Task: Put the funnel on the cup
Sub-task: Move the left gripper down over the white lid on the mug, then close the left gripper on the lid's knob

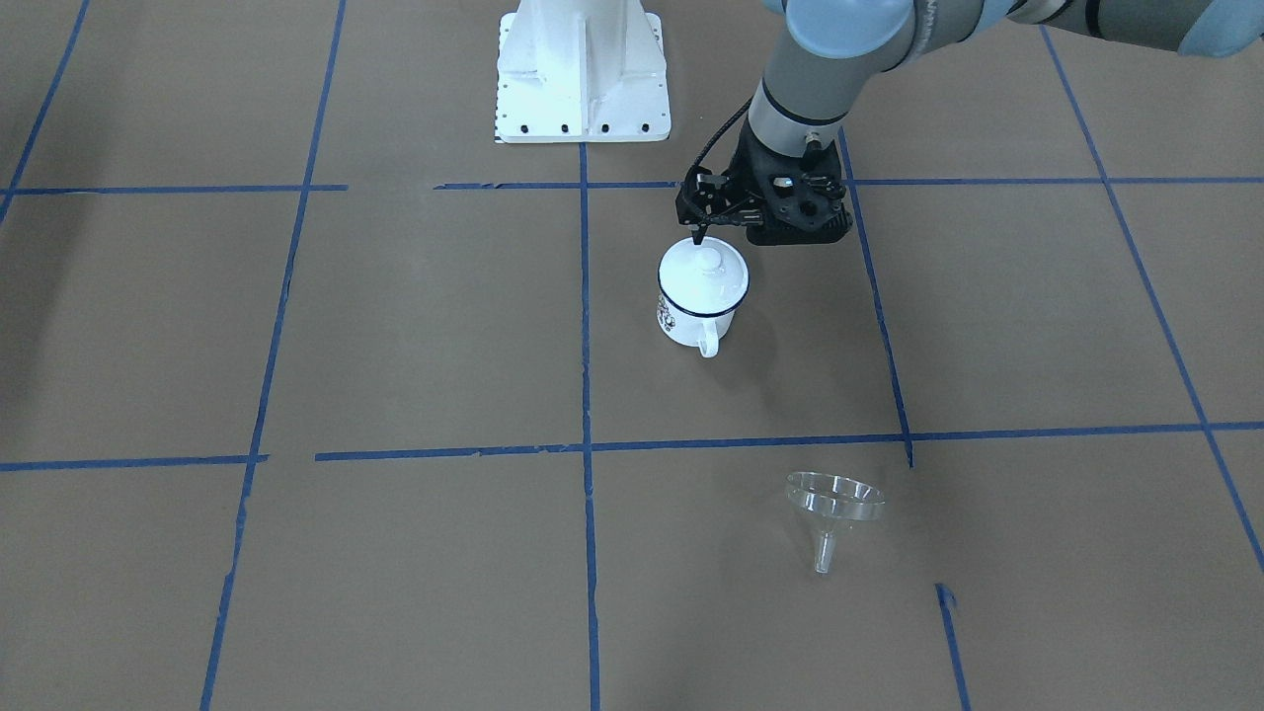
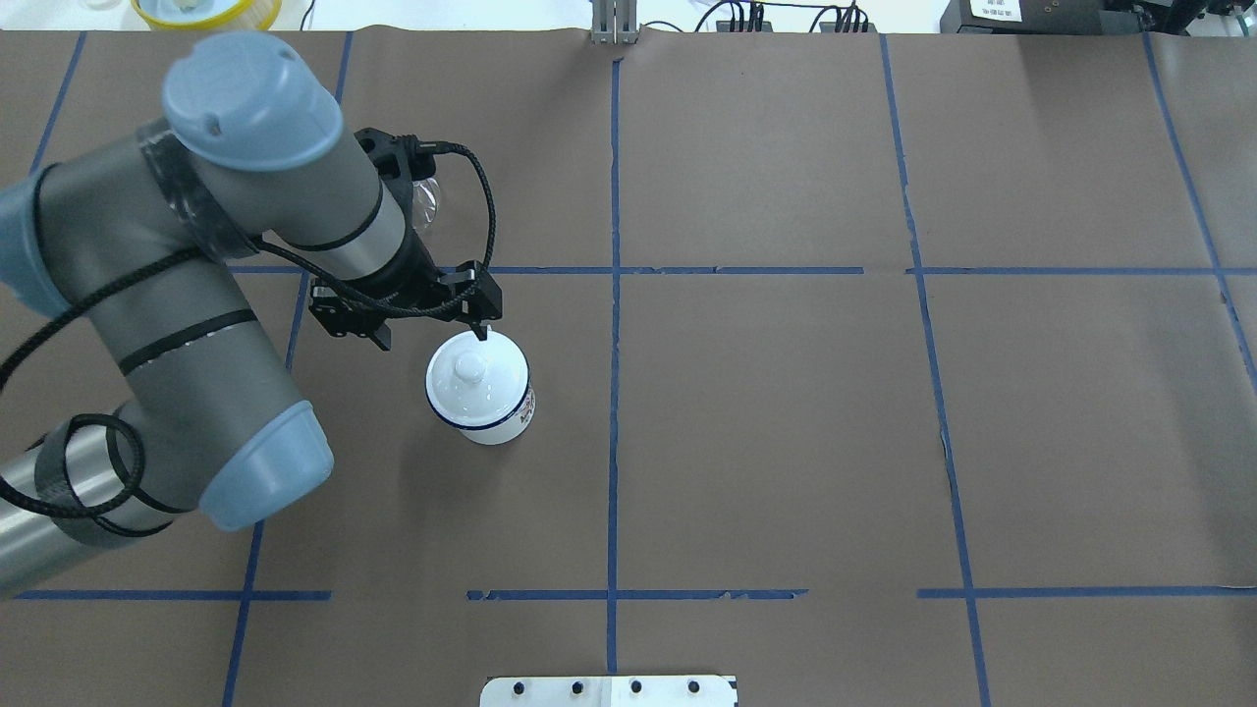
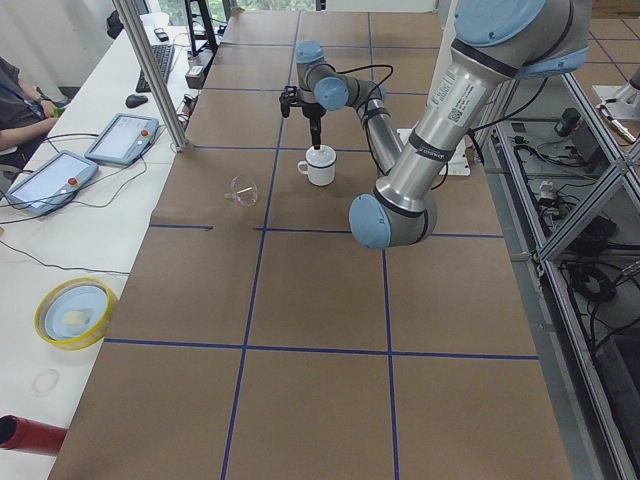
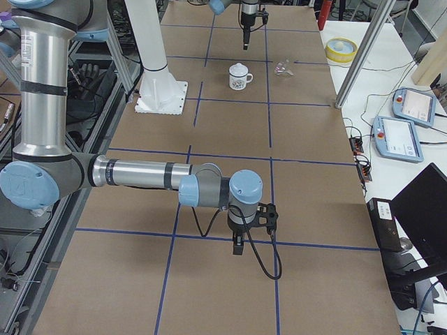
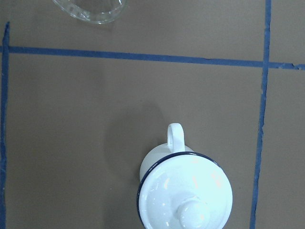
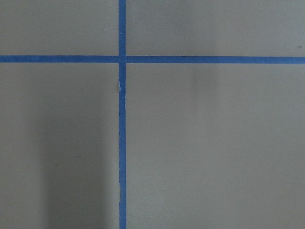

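The cup [image 1: 691, 318] is a white enamel mug with a dark blue rim, standing upright with a white knobbed lid [image 1: 705, 271] on it. Its handle [image 5: 175, 137] points away from the robot. The clear funnel [image 1: 832, 500] lies tilted on the paper, well apart from the cup. In the overhead view the funnel [image 2: 425, 202] is mostly hidden behind my left arm. My left gripper [image 1: 698, 237] is open and empty, just above the robot-side edge of the lid [image 2: 478, 379]. My right gripper [image 4: 238, 246] hangs far off over bare paper; I cannot tell its state.
The white robot base [image 1: 583, 74] stands behind the cup. Brown paper with blue tape lines [image 1: 586, 326] covers the table. A yellow bowl [image 3: 72, 312], tablets [image 3: 122, 138] and a metal post [image 3: 150, 70] stand beyond the far edge.
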Tool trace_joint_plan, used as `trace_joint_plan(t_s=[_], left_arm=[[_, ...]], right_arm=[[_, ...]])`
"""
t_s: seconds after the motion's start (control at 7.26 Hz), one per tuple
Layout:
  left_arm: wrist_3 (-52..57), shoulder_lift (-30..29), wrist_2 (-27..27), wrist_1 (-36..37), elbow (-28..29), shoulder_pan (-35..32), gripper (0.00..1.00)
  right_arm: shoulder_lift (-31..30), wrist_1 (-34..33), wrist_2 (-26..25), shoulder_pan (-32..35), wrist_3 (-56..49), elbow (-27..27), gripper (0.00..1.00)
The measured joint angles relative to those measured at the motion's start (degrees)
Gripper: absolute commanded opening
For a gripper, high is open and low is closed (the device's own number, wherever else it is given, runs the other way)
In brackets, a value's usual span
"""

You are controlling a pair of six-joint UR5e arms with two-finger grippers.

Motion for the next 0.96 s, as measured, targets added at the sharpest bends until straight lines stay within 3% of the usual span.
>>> trace_joint_plan(t_s=[0.55, 0.69, 0.96], left_arm=[[-4.11, -0.31, 3.79, -2.61, 3.28, 3.23, 0.85], [-4.68, -0.31, 3.94, -3.88, 4.30, 3.52, 0.77], [-5.42, -0.30, 4.04, -5.25, 5.16, 3.70, 0.45]], right_arm=[[0.00, 0.00, 0.00, 0.00, 0.00, 0.00, 1.00], [0.00, 0.00, 0.00, 0.00, 0.00, 0.00, 1.00], [0.00, 0.00, 0.00, 0.00, 0.00, 0.00, 1.00]])
